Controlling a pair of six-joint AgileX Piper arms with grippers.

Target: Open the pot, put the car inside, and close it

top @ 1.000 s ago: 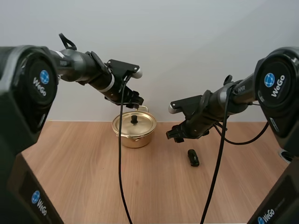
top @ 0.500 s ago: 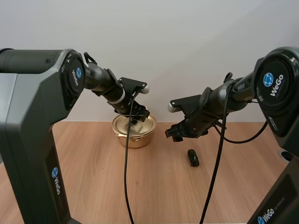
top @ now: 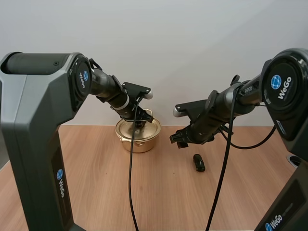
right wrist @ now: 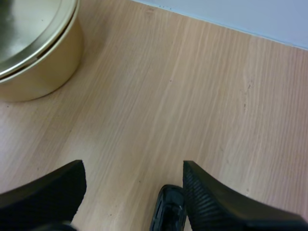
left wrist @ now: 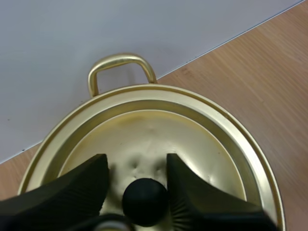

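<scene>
The desk [top: 96,183] carries the golden pot [top: 138,139] near its back edge, with the lid [left wrist: 192,139] on. Well apart from it lies the small black car [top: 198,162]. Our right fingers [right wrist: 216,202] hover over it, spread wide, we think to take it next. Our left fingers [left wrist: 72,187] stand apart on both sides of the lid's black knob [left wrist: 145,201], placed so to clamp and lift it.
</scene>
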